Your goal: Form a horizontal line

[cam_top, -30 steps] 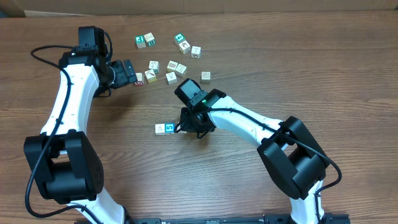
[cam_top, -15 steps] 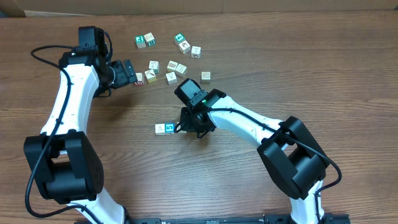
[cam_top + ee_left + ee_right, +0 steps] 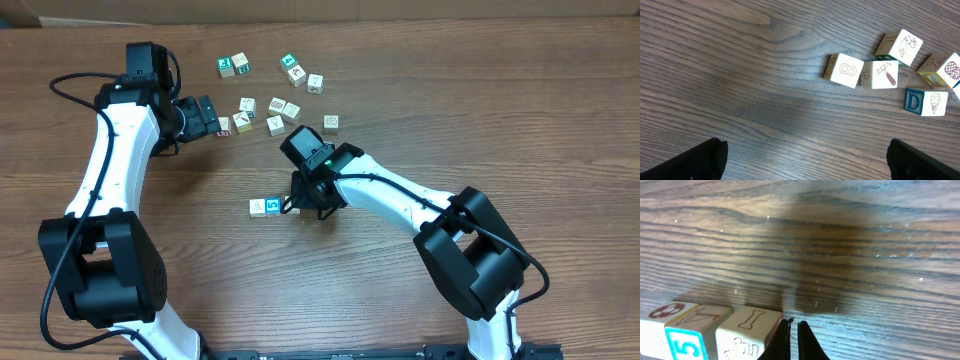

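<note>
Horizontal line of small wooden picture cubes (image 3: 266,207) lies near the middle of the brown wood-grain table (image 3: 520,110). The right wrist view shows three of its cubes side by side, with a small gap before the "I" cube. They are a whitish cube with a ball print (image 3: 657,314), a blue-faced cube with a white "5" (image 3: 686,342), and a whitish cube with an "I" print (image 3: 747,325). The right hand (image 3: 794,326) stands at the "I" end of the row. Its fingers are pressed together on nothing, with the tips just beside that cube; whether they touch it cannot be told. The left hand (image 3: 805,155) hovers well apart from the row, fingers spread wide and empty, near a loose cluster of whitish wooden cubes (image 3: 881,74). A green-faced cube (image 3: 226,66) lies at the far side of that cluster.
</note>
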Available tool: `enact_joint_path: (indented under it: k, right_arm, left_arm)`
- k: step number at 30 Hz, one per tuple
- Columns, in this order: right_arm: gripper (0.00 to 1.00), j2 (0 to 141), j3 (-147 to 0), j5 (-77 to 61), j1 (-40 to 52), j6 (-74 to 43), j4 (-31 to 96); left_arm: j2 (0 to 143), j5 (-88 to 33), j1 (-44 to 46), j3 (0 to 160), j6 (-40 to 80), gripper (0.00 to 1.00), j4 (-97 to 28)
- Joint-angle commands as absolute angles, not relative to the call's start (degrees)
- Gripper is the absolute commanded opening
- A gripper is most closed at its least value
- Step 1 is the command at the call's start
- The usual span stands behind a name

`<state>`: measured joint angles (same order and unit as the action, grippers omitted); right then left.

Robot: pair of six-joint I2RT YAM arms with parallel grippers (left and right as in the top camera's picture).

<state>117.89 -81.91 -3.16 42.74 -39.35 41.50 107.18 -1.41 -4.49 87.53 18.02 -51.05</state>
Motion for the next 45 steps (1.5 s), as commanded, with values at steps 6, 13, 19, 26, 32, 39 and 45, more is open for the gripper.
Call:
enact_joint_path:
  k: [6,13,19,26,32,39,45]
  right_arm:
    - [0.04,115.83,-81.69,-6.39,42.81,-39.03,40.66]
    - [0.04,115.83,-81.69,-6.76,42.81,-39.24,40.51]
    - [0.04,115.83,-81.69,-7.01,42.81,-42.48,40.49]
    - [0.04,115.83,-81.69,-7.84,42.81,-43.55,40.53]
    - [0.04,115.83,-81.69,-7.86,42.81,-43.55,40.75]
    - [0.04,115.83,-81.69,-7.84,43.2,-45.04,40.99]
    - [0.04,115.83,-81.69,-7.79,43.9,-45.01,40.97]
  left_arm:
    - [107.57,-1.04,-4.1,88.05,18.0,1.0,-50.92]
    - [107.57,-1.06,-4.05,88.05,18.0,1.0,-50.89]
    - [107.57,-1.06,-4.08,88.05,18.0,1.0,-50.92]
    - [107.57,-1.06,-4.05,88.05,18.0,1.0,-50.92]
    - [107.57,-1.06,-4.05,88.05,18.0,1.0,-50.92]
    - [107.57,-1.04,-4.12,88.05,18.0,1.0,-50.89]
    - [107.57,-1.06,-4.1,88.05,18.0,1.0,-50.92]
